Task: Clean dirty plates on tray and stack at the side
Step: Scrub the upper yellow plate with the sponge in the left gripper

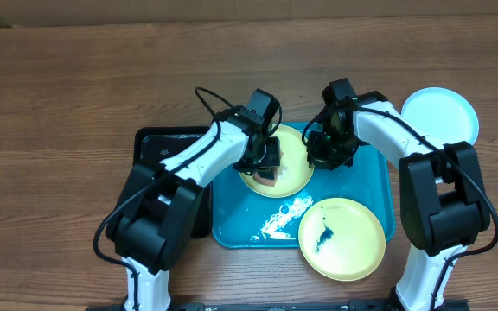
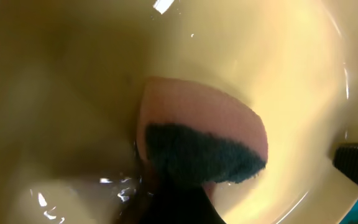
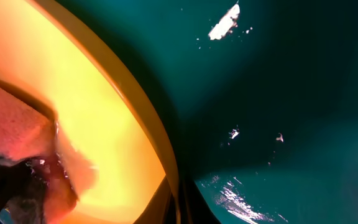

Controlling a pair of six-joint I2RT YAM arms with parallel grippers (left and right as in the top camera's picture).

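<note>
A pale yellow-green plate [image 1: 296, 168] lies at the back left of the turquoise tray [image 1: 372, 177]. My left gripper [image 1: 269, 167] is shut on a pink sponge with a dark scrub face [image 2: 204, 146] and presses it onto this plate [image 2: 278, 74]. My right gripper [image 1: 324, 155] is shut on the plate's right rim [image 3: 138, 109], a finger on each side of it [image 3: 180, 208]. A second yellow-green plate [image 1: 341, 238] with a dark smear sits at the tray's front right corner. A light blue plate [image 1: 439, 117] lies on the table to the right.
A black tray [image 1: 156, 151] lies left of the turquoise tray, under my left arm. White foam streaks [image 1: 284, 216] lie on the tray floor [image 3: 278, 93] between the two yellow-green plates. The wooden table [image 1: 59, 104] surrounds all of it.
</note>
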